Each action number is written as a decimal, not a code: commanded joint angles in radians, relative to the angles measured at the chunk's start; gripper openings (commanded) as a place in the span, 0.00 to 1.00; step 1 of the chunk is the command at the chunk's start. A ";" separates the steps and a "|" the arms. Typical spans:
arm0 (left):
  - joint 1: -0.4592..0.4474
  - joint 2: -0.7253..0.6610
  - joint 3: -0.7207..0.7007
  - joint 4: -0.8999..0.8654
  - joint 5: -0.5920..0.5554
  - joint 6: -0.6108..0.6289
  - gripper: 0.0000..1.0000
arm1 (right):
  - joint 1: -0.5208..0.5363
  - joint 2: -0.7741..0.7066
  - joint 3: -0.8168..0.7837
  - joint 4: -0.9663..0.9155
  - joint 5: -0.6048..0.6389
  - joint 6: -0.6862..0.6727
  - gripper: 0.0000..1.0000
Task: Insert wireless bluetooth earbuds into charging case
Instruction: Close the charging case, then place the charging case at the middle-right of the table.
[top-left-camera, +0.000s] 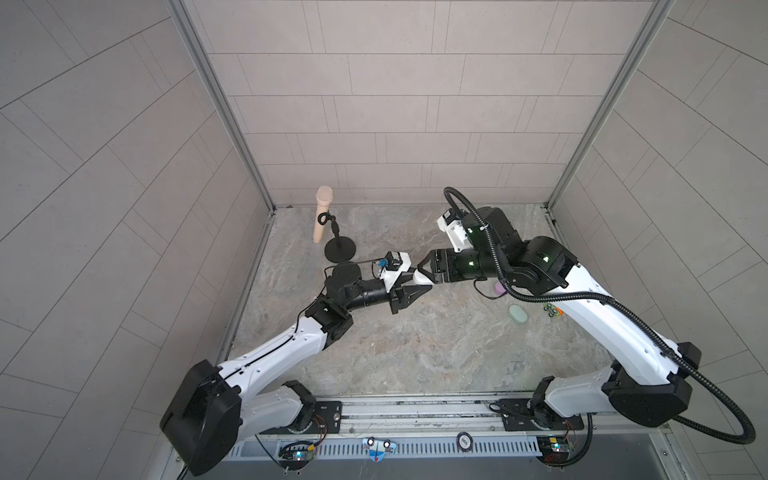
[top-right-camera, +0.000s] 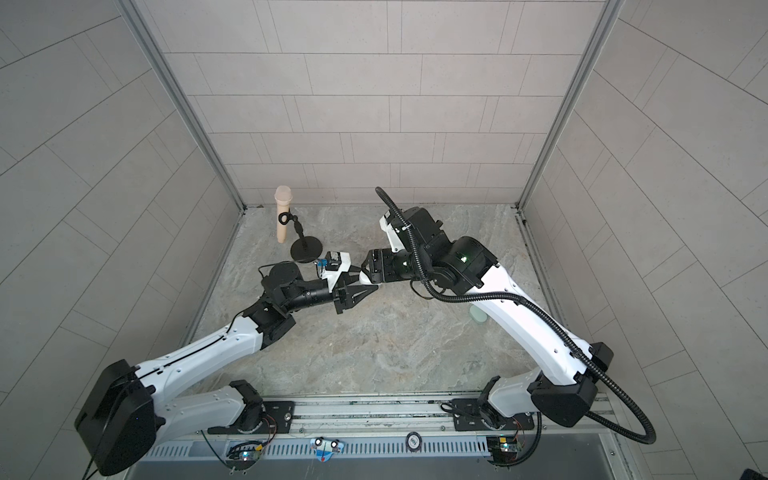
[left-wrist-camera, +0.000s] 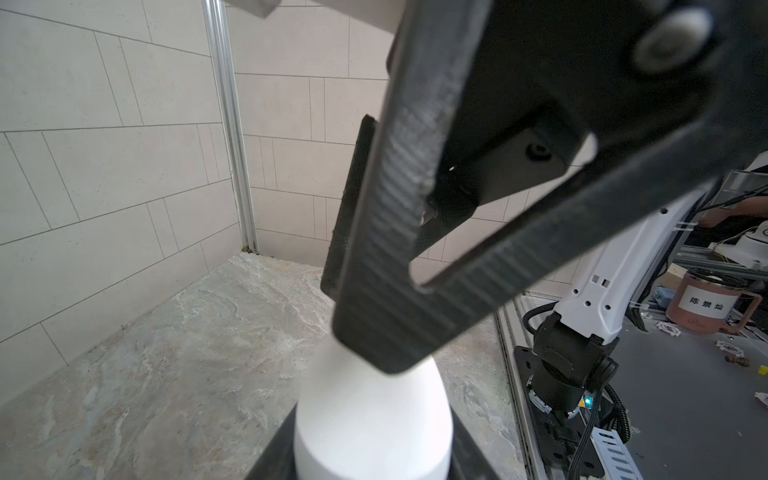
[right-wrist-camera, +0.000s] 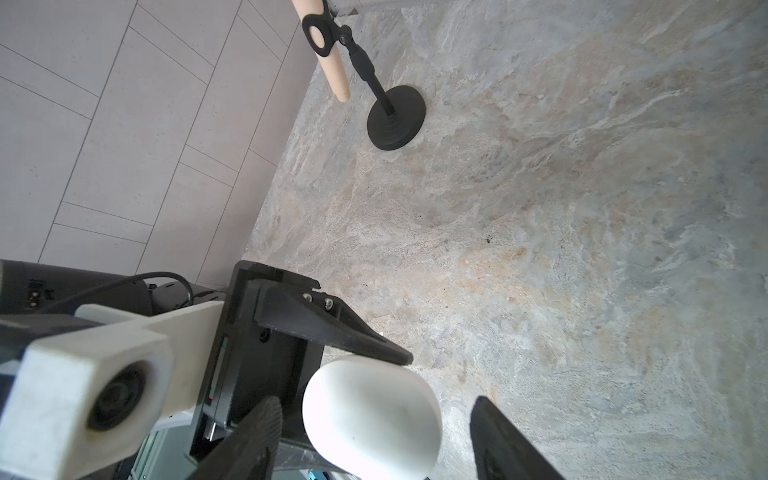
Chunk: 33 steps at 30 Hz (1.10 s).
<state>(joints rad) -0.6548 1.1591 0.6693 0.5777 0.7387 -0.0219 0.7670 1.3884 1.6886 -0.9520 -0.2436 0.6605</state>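
While the left jaws clamp the white case (top-left-camera: 421, 279) above the surface (top-left-camera: 415, 353), the right jaws stand wide around its end; the earbuds cannot be made out, and the right arm (top-left-camera: 582, 291) half covers the lilac case (top-left-camera: 496, 290).

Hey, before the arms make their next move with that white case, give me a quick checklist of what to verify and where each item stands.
1. Is the white case gripped by the left end effector: ok, clamped and off the table.
2. Is the right end effector open: ok, its fingers stand apart on either side of the case.
3. Is the lid open: cannot tell, only smooth shell shows.
4. Are any earbuds located: not ok, none shows in any view.
5. Are the lilac case and the green case out of the way: ok, they lie on the table, away from both end effectors.
6. Is the microphone stand clear: ok, it stands apart.
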 joint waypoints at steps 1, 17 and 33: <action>-0.005 -0.018 0.030 -0.021 -0.010 0.035 0.21 | 0.012 0.022 0.014 -0.071 0.044 -0.008 0.76; -0.011 -0.027 0.027 -0.030 -0.018 0.043 0.21 | 0.046 0.118 0.039 -0.080 0.033 -0.002 0.72; -0.011 -0.035 -0.001 -0.064 -0.087 0.023 0.73 | 0.005 0.043 -0.031 -0.078 0.112 -0.003 0.44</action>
<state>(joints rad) -0.6598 1.1561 0.6693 0.5163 0.6914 0.0097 0.7998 1.4925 1.6844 -1.0073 -0.1944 0.6579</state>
